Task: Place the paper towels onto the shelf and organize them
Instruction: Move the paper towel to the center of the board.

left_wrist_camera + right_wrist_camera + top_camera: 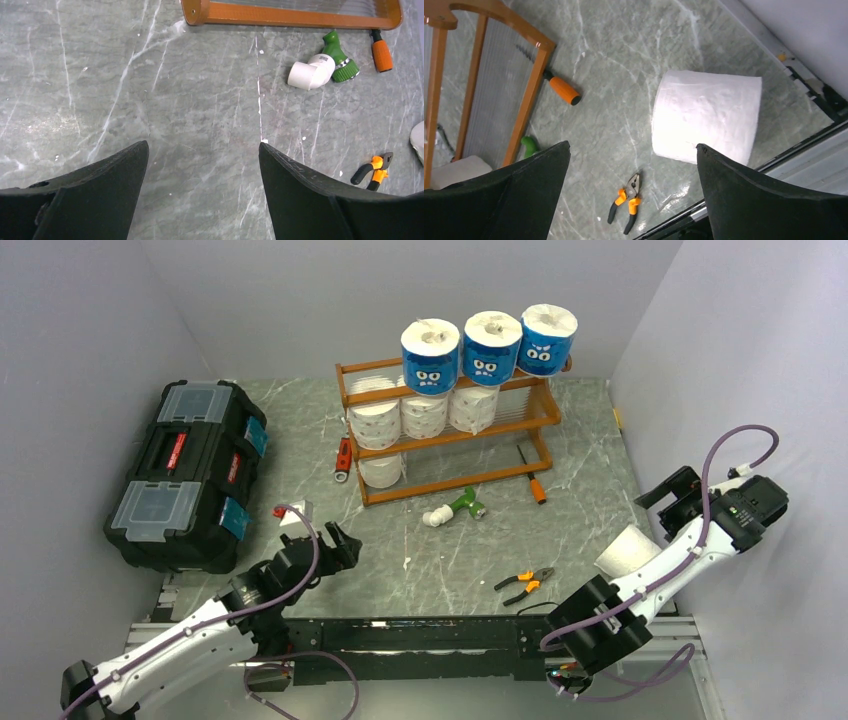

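The orange-brown shelf (520, 426) stands at the back. Three blue-wrapped paper towels (431, 358) (492, 348) (548, 340) sit on its top tier, three white rolls (424, 415) on the middle tier, and one white roll (381, 470) at the bottom left. One loose white roll (628, 552) lies on the table at the right, also in the right wrist view (706, 117). My right gripper (675, 495) (633, 150) is open and empty, above and just behind that roll. My left gripper (335, 545) (203, 150) is open and empty over bare table.
A black toolbox (190, 475) stands at the left. A green-and-white tool (452, 508) (324, 67), orange pliers (525, 583) (626, 202), an orange-handled screwdriver (532, 478) (564, 90) and a red tool (343, 458) lie near the shelf (526, 107). Walls close both sides.
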